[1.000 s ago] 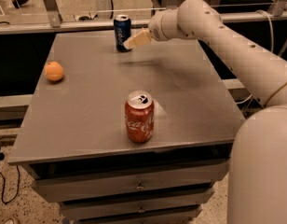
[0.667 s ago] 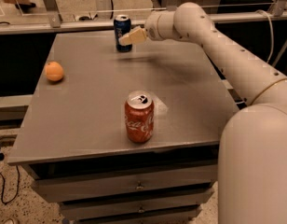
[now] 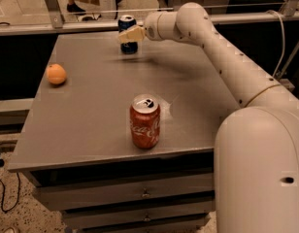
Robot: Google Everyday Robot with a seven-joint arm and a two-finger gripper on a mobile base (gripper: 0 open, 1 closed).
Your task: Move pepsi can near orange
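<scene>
The pepsi can, dark blue with a silver top, stands upright at the far edge of the grey table. My gripper is at the can, crossing the front of its middle, with the arm reaching in from the right. The orange lies on the table's left side, well to the left of and nearer than the pepsi can.
A red Coca-Cola can stands upright near the table's front edge. A metal rail runs behind the table's far edge. My white arm and base fill the right side. Drawers sit under the tabletop.
My gripper has moved left, from just to the right of the pepsi can to across its front. The cans and the orange have not moved.
</scene>
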